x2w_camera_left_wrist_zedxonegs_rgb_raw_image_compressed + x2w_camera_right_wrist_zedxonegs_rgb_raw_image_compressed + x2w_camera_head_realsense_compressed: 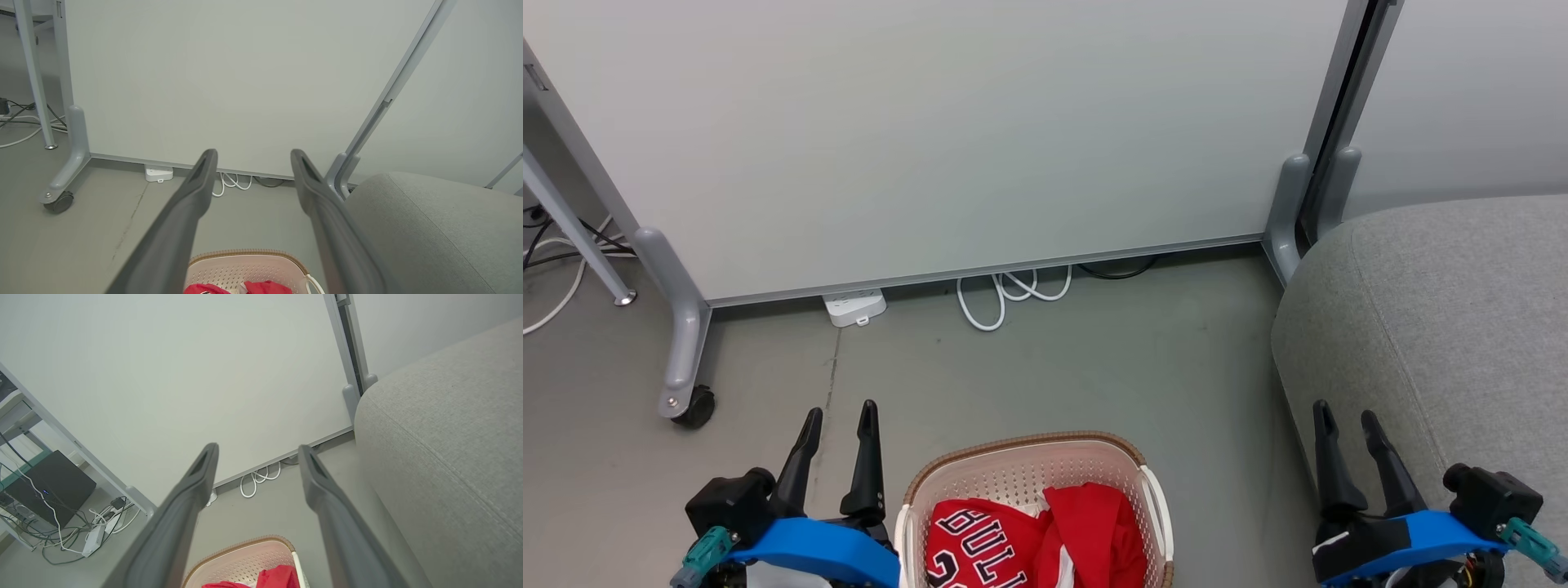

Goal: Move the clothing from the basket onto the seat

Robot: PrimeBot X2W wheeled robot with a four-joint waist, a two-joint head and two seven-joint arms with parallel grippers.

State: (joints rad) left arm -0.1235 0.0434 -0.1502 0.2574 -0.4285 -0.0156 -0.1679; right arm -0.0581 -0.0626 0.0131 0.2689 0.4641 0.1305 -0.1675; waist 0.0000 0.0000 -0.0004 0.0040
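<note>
You are facing the whole job: clothing point(1029, 539) is lying in the basket point(1021, 445) at six o'clock, seat point(1445, 327) waiting at three, left gripper point(841, 408) and right gripper point(1344, 410) gaping empty.

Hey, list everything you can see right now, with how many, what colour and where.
basket: one, cream, brown rim, floor, bottom centre
jersey: one, red, inside basket
second garment: one, red, inside basket, right of jersey
seat: one, grey, right side
partition panels: two, pale, behind
power strip: one, white, floor under panel
cable: one coil, white, under panel
left gripper: one, dark jaws open, beside basket
right gripper: one, dark jaws open, by seat
</note>
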